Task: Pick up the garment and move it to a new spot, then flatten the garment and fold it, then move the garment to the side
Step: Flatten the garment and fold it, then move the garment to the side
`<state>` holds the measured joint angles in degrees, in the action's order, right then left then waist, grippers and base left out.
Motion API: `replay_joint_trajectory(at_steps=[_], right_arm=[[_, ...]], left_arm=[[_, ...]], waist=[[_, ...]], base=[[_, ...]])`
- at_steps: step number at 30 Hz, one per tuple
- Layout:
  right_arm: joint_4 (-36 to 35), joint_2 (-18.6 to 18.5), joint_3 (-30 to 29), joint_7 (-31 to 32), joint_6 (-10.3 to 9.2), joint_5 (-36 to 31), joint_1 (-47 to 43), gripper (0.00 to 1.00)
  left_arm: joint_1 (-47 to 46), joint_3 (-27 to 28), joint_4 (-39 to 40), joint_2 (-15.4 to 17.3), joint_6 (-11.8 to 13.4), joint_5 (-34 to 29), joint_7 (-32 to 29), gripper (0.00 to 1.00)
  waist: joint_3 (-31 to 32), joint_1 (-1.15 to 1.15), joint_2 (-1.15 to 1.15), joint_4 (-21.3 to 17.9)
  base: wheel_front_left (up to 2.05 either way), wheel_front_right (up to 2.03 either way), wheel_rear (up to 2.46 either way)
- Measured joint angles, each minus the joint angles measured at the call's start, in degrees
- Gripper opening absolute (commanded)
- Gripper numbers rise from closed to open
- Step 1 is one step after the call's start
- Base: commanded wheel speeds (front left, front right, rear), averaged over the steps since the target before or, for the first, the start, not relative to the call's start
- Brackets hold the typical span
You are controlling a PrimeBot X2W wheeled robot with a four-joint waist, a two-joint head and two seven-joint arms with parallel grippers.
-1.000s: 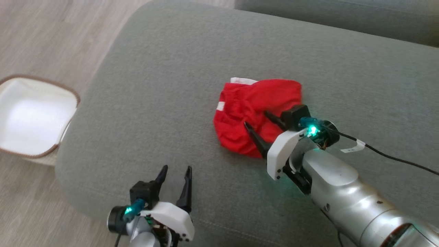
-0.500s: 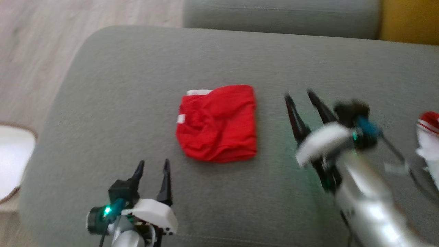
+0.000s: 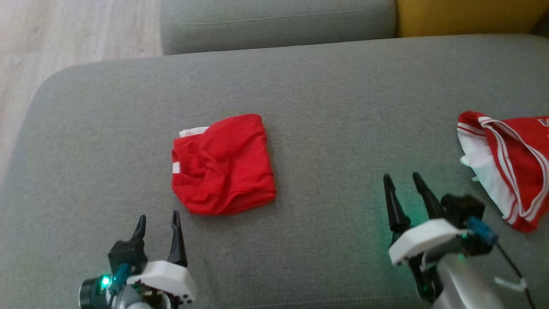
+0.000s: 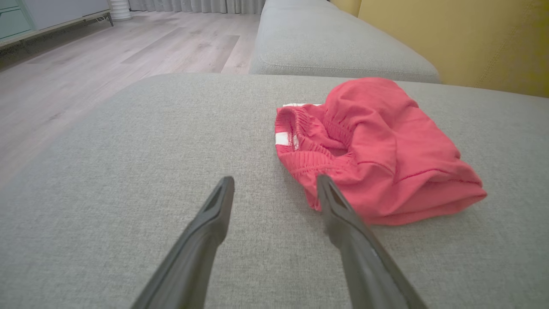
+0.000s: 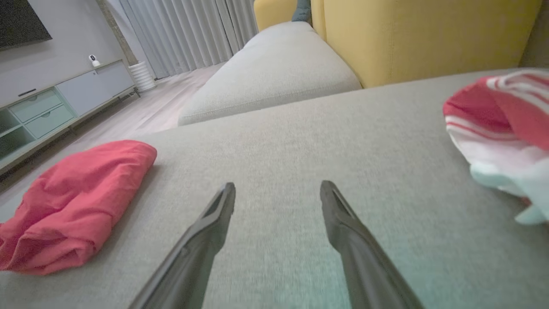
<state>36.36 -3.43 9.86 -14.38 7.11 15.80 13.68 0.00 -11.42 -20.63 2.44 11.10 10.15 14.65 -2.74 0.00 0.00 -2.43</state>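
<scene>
A folded red garment (image 3: 223, 165) with a white waistband edge lies on the grey sofa seat (image 3: 334, 107), left of centre. From the left wrist it shows as a red bundle (image 4: 377, 150) just ahead and right of my fingers. My left gripper (image 3: 157, 219) is open, hovering near the seat's front edge below the garment, holding nothing. My right gripper (image 3: 403, 180) is open too, well to the right of the garment (image 5: 73, 201), with bare cushion between its fingers.
A second red-and-white striped garment (image 3: 506, 159) lies crumpled at the seat's right end, close to my right gripper, and shows again (image 5: 502, 128) from the right wrist. A yellow cushion (image 3: 467, 17) and another grey seat (image 3: 274, 21) stand behind. Wooden floor (image 3: 64, 34) lies to the left.
The head camera swung right, shifting the scene left and bringing the striped garment into view. My right gripper left the red garment and drew back to the right, open.
</scene>
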Motion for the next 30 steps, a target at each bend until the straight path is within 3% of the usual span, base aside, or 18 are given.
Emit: replay_joint_trajectory(at_steps=[9,14,22,30], right_arm=[[-0.63,0.05,1.85,0.00,0.00,1.54,-1.27,1.00],[0.65,0.07,6.93,0.00,0.00,4.11,0.75,1.00],[6.11,-0.01,14.56,0.05,0.00,10.27,12.05,1.00],[17.97,-0.10,14.71,0.76,0.00,11.36,19.99,1.00]], left_arm=[[0.07,-0.82,0.03,0.00,-0.11,0.02,0.00,1.00],[-0.47,-2.47,0.20,0.01,-0.53,0.03,0.00,1.00],[-3.61,-6.69,1.16,0.01,-0.52,1.08,0.00,1.00],[-4.04,-8.78,1.38,0.02,-0.19,2.61,0.00,1.00]], waist=[[-0.31,0.00,0.00,0.59],[-1.18,0.00,0.00,2.86],[-3.87,0.00,0.00,10.28],[-6.79,0.00,0.00,19.55]], base=[[0.00,0.00,0.00],[0.00,0.00,0.00],[0.00,0.00,0.00],[0.00,0.00,0.00]])
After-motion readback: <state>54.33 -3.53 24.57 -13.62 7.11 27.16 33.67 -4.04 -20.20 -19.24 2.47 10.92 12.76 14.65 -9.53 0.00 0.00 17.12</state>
